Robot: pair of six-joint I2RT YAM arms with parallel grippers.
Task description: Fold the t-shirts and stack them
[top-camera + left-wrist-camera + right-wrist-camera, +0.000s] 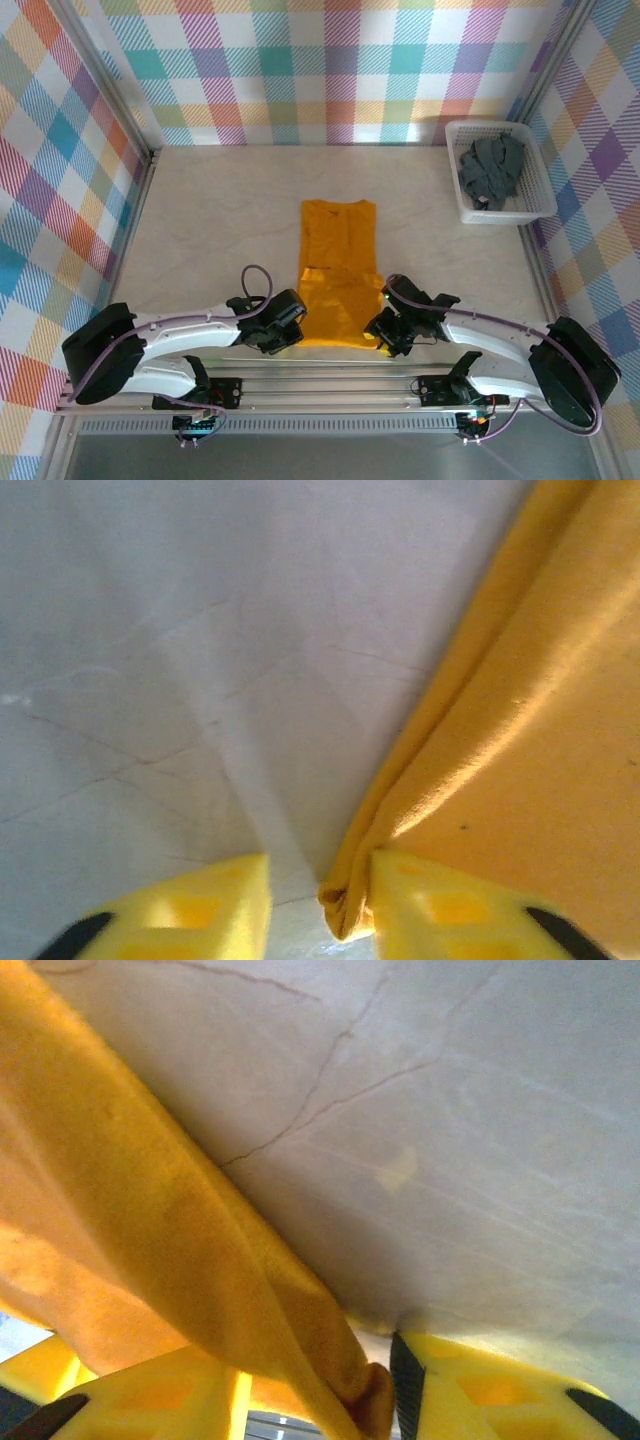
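From above, my left gripper (296,322) and right gripper (384,330) cover the near corners of the orange-yellow t-shirt (338,275), hiding the hem's ends. In my left wrist view the bottom edge cuts off my fingers (200,915), and the right edge cuts off the shirt. In my right wrist view cloth drapes over one finger (130,1400), and I cannot tell whether the jaws pinch it. Far right, the dark grey t-shirt (493,170) lies bunched in the basket (541,208), its shape unreadable.
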